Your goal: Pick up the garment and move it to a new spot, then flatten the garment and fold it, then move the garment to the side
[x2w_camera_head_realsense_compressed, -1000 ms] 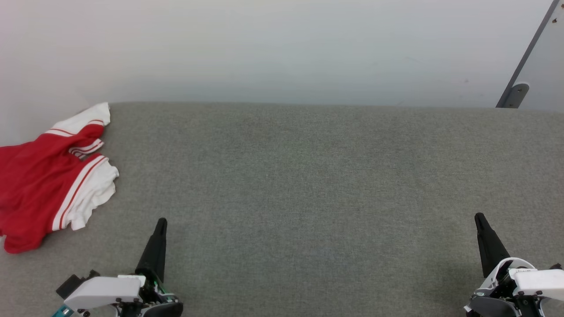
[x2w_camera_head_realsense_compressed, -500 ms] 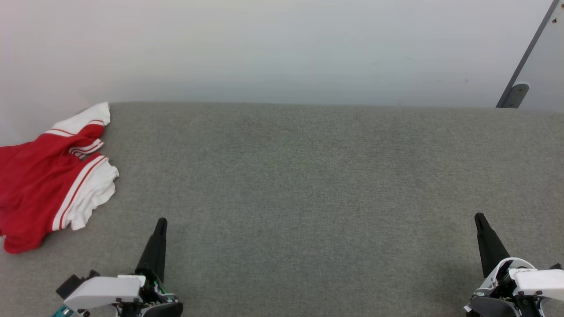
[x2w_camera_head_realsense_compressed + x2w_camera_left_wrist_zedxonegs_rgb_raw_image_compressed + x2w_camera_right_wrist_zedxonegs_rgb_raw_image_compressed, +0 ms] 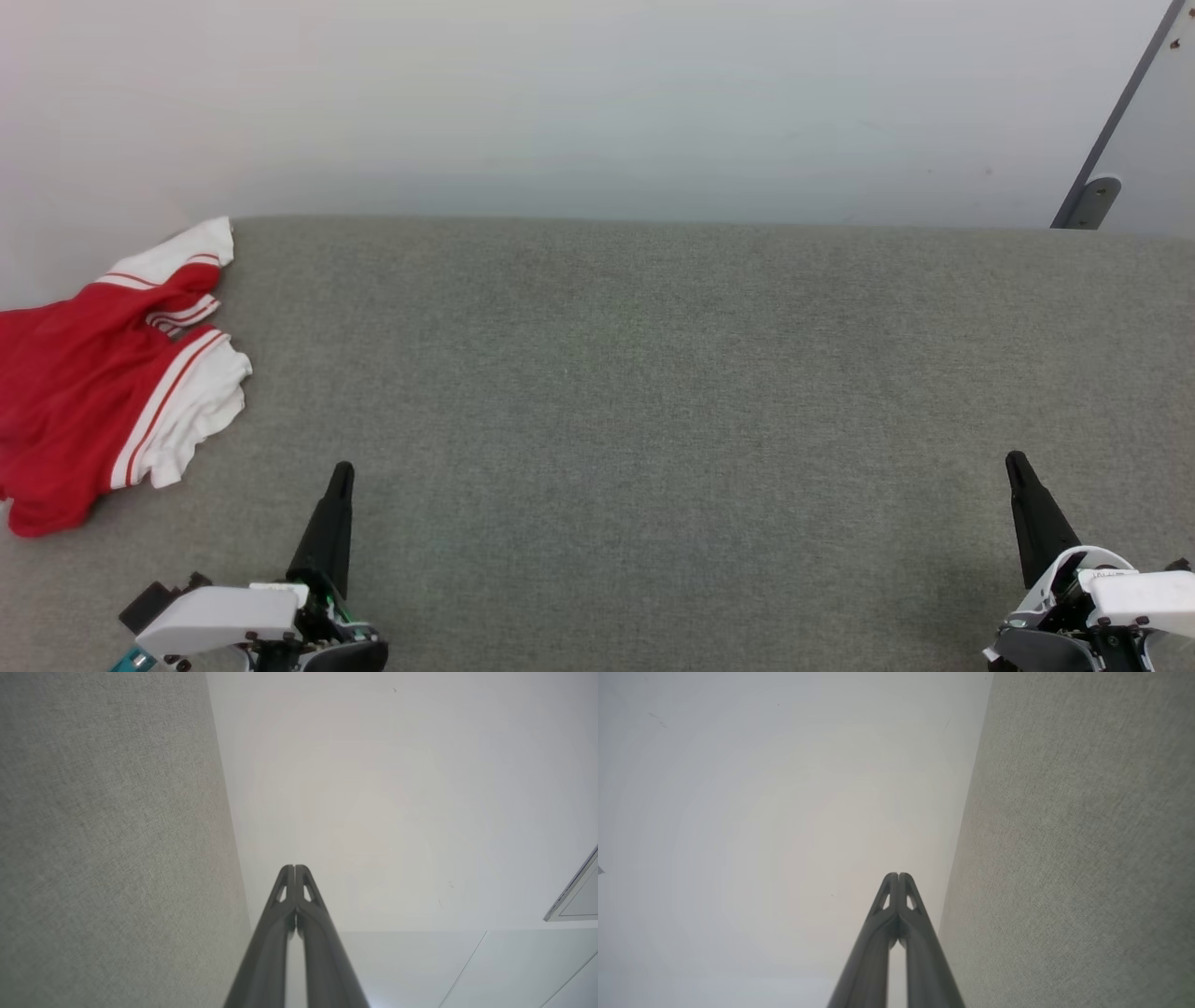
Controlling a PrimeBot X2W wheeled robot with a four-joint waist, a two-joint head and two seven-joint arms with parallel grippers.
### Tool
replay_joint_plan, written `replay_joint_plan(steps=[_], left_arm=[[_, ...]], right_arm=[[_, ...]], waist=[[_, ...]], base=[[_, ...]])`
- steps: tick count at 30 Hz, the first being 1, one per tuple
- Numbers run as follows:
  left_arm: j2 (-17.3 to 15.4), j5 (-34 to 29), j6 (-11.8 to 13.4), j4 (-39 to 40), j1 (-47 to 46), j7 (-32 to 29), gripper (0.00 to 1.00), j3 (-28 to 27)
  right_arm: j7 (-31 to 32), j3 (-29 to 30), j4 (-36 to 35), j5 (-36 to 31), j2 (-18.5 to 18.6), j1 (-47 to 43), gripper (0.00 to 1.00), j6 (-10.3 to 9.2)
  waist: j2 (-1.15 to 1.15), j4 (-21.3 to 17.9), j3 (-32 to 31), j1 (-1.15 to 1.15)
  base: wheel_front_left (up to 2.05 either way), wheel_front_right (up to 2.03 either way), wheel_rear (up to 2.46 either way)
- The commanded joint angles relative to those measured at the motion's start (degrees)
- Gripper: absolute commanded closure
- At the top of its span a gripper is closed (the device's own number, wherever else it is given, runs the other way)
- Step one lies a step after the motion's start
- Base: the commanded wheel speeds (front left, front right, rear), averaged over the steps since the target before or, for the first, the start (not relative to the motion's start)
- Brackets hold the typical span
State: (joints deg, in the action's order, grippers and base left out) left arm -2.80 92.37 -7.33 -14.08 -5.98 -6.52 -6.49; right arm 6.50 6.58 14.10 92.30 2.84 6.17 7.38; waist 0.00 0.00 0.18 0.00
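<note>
At far left on the grey surface (image 3: 653,392) lies the garment (image 3: 84,392), crumpled and cut by the picture edge. Lower left, the left gripper (image 3: 342,471) is pressed together and holds nothing. Lower right, well apart, the right gripper (image 3: 1015,460) is the same, pressed together and also empty.

The garment (image 3: 84,392) lies on the counter (image 3: 653,392), at its left edge. The left end effector (image 3: 342,469) is near it, the right end effector (image 3: 1014,460) far right.
</note>
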Motion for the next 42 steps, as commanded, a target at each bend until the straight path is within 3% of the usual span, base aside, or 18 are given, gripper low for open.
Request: replay_joint_plan(steps=[1,42], left_arm=[[-0.20,0.11,-0.40,-0.08,-0.49,0.01,1.00,-0.11],[-0.20,0.11,-0.40,-0.08,-0.49,0.01,1.00,-0.10]], right_arm=[[0.03,-0.05,0.02,0.24,0.11,0.13,1.00,0.31],[0.03,-0.06,0.02,0.24,0.11,0.13,1.00,0.32]], waist=[[0.00,0.00,0.00,0.00],[0.00,0.00,0.00,0.00]], base=[[0.00,0.00,0.00],[0.00,0.00,0.00]])
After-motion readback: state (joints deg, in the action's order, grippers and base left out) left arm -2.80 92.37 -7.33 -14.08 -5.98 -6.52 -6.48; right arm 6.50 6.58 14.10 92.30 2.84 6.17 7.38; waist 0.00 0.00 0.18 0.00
